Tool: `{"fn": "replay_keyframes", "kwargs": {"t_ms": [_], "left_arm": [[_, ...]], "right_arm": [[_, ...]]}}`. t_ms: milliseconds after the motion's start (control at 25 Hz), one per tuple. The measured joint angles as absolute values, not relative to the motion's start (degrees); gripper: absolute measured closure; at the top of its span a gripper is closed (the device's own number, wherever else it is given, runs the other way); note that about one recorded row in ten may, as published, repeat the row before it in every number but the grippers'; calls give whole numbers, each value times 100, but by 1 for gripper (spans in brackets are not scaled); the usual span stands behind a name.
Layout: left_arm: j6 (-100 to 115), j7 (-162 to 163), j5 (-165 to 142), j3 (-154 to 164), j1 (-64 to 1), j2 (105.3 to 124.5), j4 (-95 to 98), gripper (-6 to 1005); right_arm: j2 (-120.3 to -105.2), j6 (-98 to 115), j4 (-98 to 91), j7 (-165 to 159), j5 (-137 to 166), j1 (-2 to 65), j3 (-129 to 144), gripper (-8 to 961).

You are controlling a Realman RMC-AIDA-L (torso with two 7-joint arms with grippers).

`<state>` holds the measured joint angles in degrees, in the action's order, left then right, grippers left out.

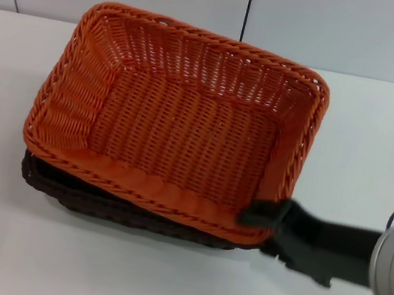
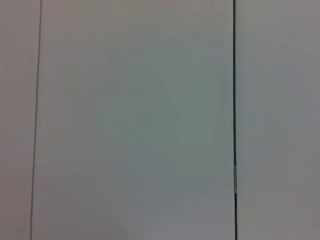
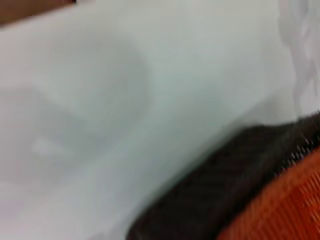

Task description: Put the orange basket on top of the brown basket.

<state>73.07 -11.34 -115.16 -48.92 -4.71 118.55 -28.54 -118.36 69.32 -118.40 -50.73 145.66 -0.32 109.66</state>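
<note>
My right claw (image 1: 264, 219) sits at the near right corner of the orange basket (image 1: 185, 126), black fingers part open at the braided rim there, but it is not holding the orange basket. My right arm reaches in from the right edge of the head view, low over the white bench (image 1: 380, 149).

The orange basket is bright orange, rectangular, woven like wicker, with sloped openwork sides, a tight-woven floor and a thick braided rim. It lies on top of the brown basket (image 1: 96, 202), nested into it but skewed and tilted: its far side stands higher than the near side, and its left end overhangs. Of the brown basket only a very dark, nearly black strip of weave shows, running beneath the orange basket's near rim from the near left corner towards my claw.

In my right wrist view the orange basket (image 3: 285, 205) fills one corner, with the brown basket's (image 3: 215, 190) dark weave directly against it and the bench (image 3: 125, 100) beyond.

My left claw is out of sight; its wrist view shows only a pale wall panel (image 2: 135, 120) with a dark seam.
</note>
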Motion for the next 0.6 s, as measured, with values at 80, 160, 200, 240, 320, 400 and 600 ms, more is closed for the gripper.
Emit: {"fn": "replay_keyframes", "kwargs": {"t_ms": [80, 160, 200, 240, 320, 400, 600], "left_arm": [[7294, -1134, -11521, -4886, -489, 11855, -2829, 197], [7289, -1134, -11531, -4883, -495, 11856, -2824, 197], [7290, -1134, -11542, -4879, -499, 11855, -2823, 197], [7293, -1134, -11543, -4878, -499, 11853, -2822, 197], [7318, -1134, -11545, -4878, -500, 11850, -2821, 197], [7336, -1134, -11545, -4877, -501, 11849, -2819, 197], [7363, -1134, -11536, -4929, -507, 11839, -2793, 197]], "right_arm": [[-11836, 6933, -11844, -5068, 14575, -98, 11028, 427], [-11837, 6914, -11856, -5052, 14555, -198, 11125, 427], [-11849, 6809, -11831, -5057, 14252, -272, 11179, 427], [-11849, 6809, -11831, -5057, 14252, -272, 11179, 427], [-11879, 6491, -11713, -5180, 13585, -316, 11149, 427], [-11898, 5423, -11242, -5543, 12072, -271, 11071, 427], [-11915, 2120, -9946, -5718, 7812, 41, 10674, 427]]}}
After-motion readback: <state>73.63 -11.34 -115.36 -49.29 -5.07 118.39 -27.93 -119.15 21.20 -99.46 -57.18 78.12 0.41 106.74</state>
